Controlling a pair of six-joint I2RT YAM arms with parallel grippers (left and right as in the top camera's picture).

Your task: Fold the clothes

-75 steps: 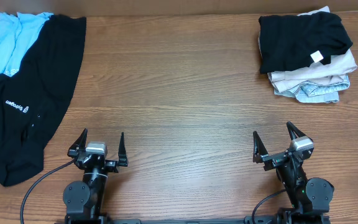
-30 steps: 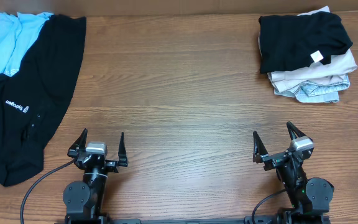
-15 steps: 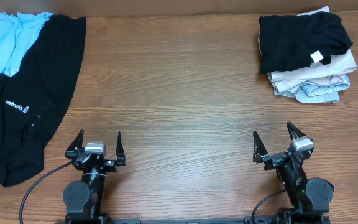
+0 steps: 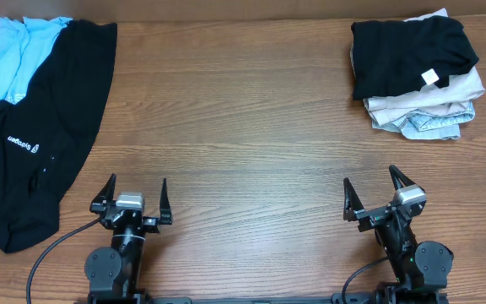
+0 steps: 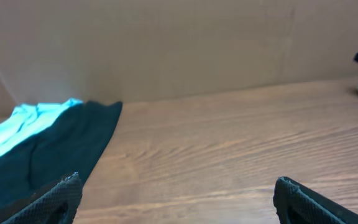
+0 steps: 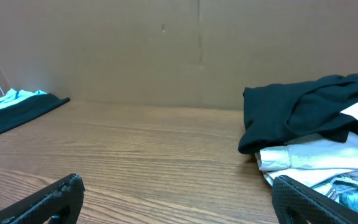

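left fingers (image 4: 110, 191) and right fingers (image 4: 347, 195) stay spread

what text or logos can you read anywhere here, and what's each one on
White lettering on the black T-shirt: one short word, upside down to the overhead camera, too small to read for sure.
White tag on the folded black garment: no print can be made out.
Nothing else in any view shows readable text.

white lettering (image 4: 22, 141) on the black t-shirt (image 4: 62, 101) looks too small to read.
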